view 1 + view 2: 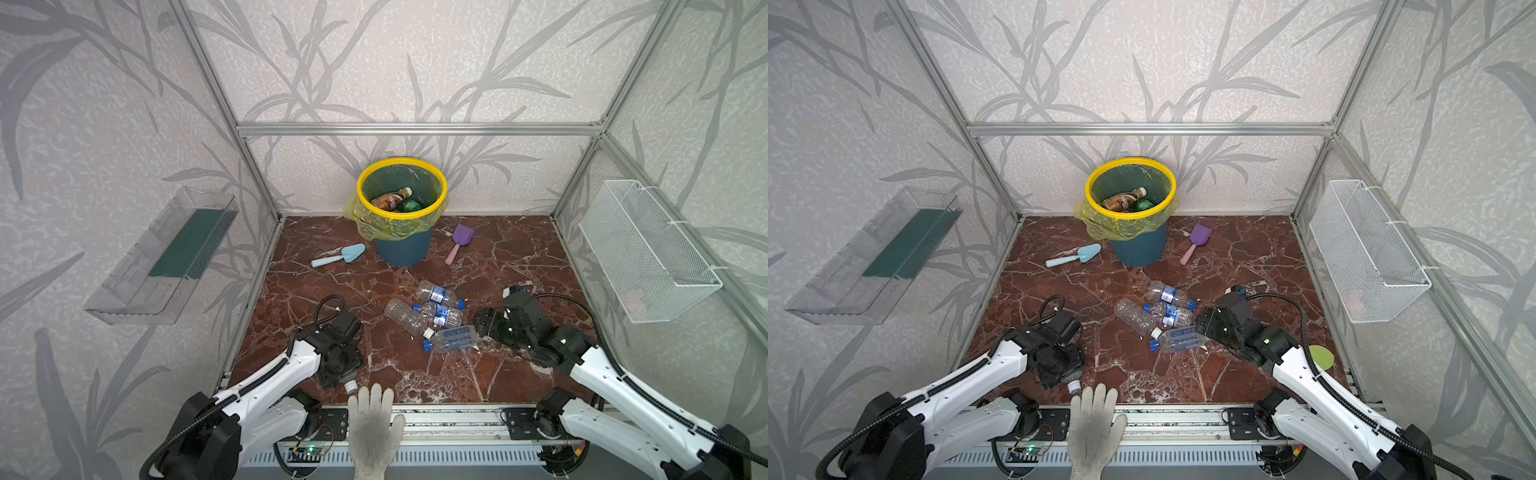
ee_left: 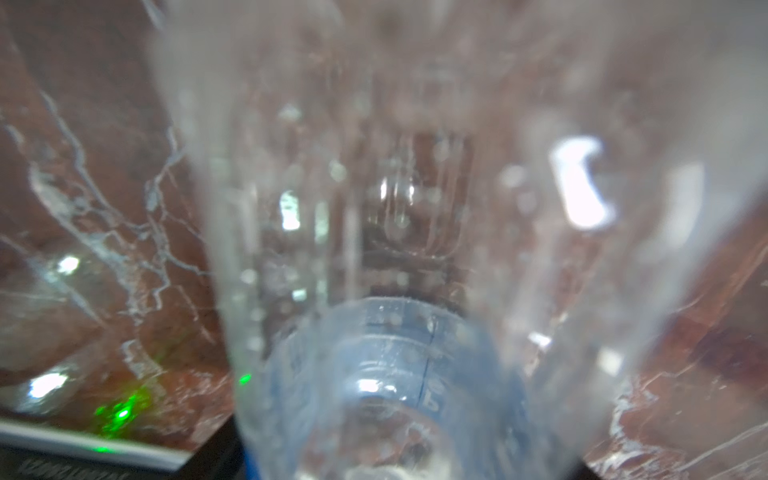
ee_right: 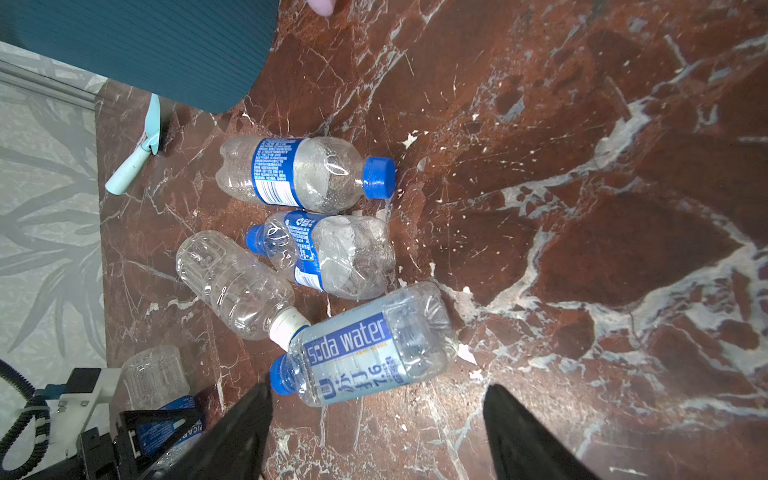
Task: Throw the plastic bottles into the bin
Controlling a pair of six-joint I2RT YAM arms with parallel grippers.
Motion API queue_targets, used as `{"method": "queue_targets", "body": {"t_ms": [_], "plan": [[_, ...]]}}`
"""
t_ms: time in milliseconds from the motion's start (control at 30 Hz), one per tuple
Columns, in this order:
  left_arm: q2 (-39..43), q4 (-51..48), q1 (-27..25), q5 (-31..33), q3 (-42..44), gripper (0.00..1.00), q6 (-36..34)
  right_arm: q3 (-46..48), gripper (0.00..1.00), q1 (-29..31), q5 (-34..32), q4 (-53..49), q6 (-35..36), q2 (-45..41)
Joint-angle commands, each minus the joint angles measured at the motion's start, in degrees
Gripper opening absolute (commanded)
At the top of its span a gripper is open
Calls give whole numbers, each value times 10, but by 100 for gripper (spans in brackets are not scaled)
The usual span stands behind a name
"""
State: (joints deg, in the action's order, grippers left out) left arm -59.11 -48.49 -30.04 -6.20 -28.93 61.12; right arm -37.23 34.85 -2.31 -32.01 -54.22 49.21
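Note:
Several clear plastic bottles lie in a cluster mid-floor: a soda water bottle (image 1: 453, 338) (image 3: 374, 345), two blue-labelled ones (image 1: 438, 294) (image 1: 442, 313) and a white-capped one (image 1: 405, 318). My right gripper (image 1: 484, 324) (image 3: 376, 388) is open, its fingers well above the table near the soda water bottle, not touching it. My left gripper (image 1: 347, 376) is near the front edge with a blue-labelled bottle (image 2: 374, 353) between its jaws, cap (image 1: 351, 387) poking out; its fingers are hidden. The bin (image 1: 401, 212) stands at the back wall with a brown and a green bottle inside.
A gloved hand (image 1: 374, 424) rests at the front edge, beside the left gripper. A light-blue shovel (image 1: 338, 255) and a purple shovel (image 1: 457, 243) flank the bin. A clear tray (image 1: 162, 257) hangs on the left wall and a wire basket (image 1: 648, 249) on the right.

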Motion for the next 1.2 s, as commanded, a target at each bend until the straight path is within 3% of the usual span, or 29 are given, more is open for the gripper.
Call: {"method": "queue_targets", "body": {"t_ms": [0, 467, 867, 1167], "plan": [[14, -35, -4, 33, -26, 80, 3, -14, 81, 1, -8, -22, -4, -11], [16, -22, -4, 66, -27, 72, 8, -17, 80, 3, -7, -21, -5, -5], [-14, -3, -4, 27, -26, 62, -13, -13, 79, 5, -7, -19, -7, -7], [11, -4, -4, 29, -56, 56, -36, -14, 79, 5, -11, -22, -7, -8]]}}
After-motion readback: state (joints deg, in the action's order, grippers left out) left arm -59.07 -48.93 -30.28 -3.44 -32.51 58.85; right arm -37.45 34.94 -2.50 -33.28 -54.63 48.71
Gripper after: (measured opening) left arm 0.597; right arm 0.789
